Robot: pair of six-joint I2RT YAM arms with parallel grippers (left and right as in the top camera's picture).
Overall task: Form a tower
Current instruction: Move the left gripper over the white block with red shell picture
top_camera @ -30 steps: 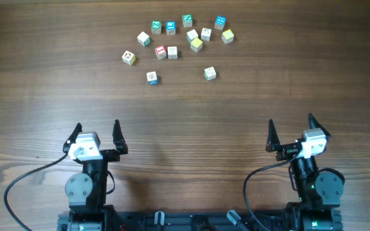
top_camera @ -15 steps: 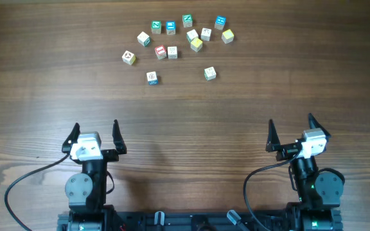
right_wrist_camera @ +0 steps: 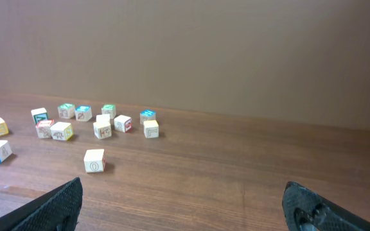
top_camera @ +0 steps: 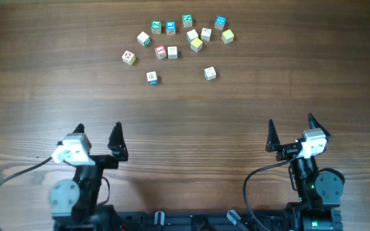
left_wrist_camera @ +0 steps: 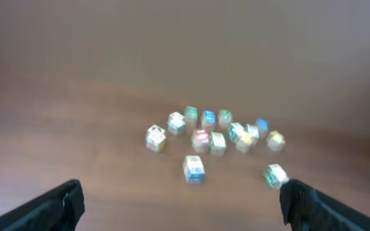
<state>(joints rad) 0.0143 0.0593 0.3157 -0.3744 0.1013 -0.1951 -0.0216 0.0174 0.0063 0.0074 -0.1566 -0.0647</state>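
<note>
On table (top_camera: 191,122), scattered single cubes (top_camera: 172,52)

A cluster of cubes (top_camera: 172,52) lies on the table (top_camera: 236,109), upper centre of frame. Below it sit a left cube (top_camera: 151,77) and a right cube (top_camera: 210,73). Left gripper (top_camera: 98,127) at lower left, right gripper (top_camera: 291,120) at lower right.

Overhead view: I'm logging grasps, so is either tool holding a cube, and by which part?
Nothing is held: left tool and right tool both stand open and empty, apart from the loose letter cubes.
</note>
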